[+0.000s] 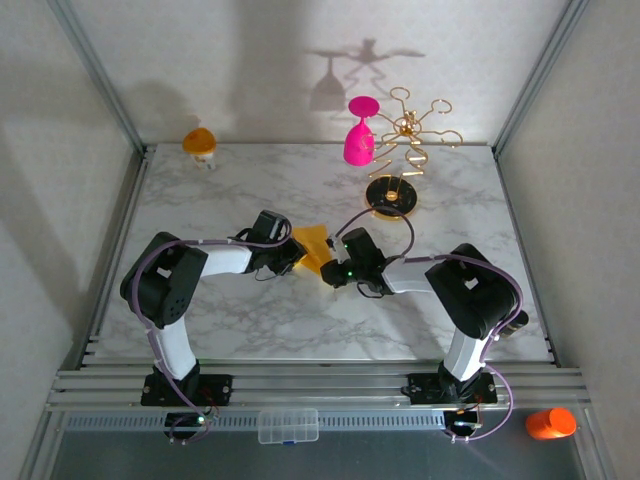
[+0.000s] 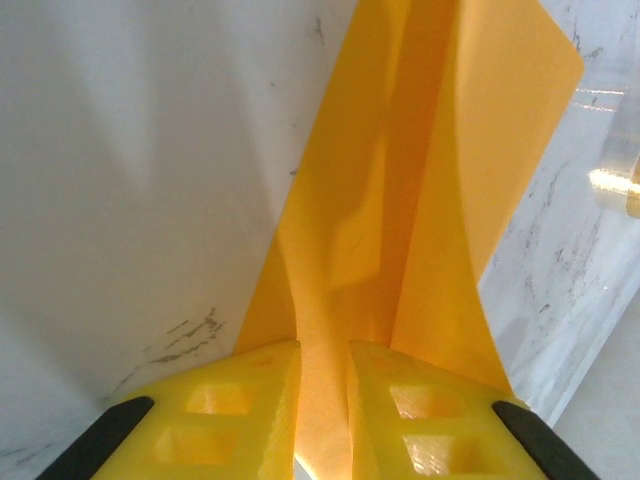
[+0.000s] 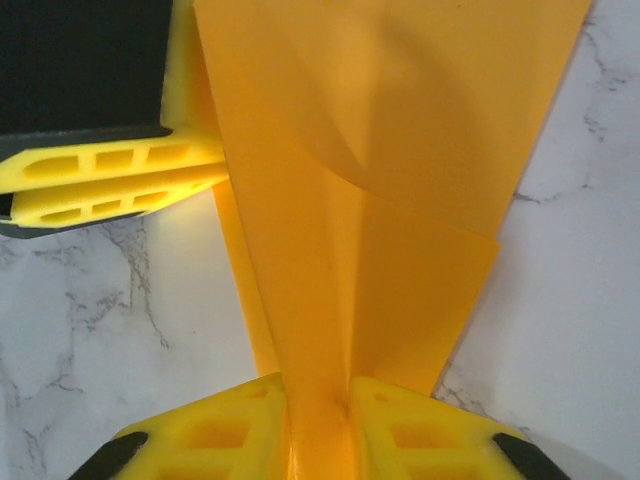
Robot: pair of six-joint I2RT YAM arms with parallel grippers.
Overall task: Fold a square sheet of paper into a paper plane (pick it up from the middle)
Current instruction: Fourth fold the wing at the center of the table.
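Dim light, hard shadows on the back wall [image 1: 300, 70].

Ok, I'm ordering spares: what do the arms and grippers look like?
The left arm and right arm have white links, black joints and looping purplish cables. The left gripper and right gripper have yellow plastic fingers with rectangular cut-outs, on black mounts.

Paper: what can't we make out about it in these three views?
Top external: paper too small, creases unreadable.
Left wrist: pinched strip hidden between left claw fingers; far end cut off by top edge.
Right wrist: same at right claw; top edge crops it.
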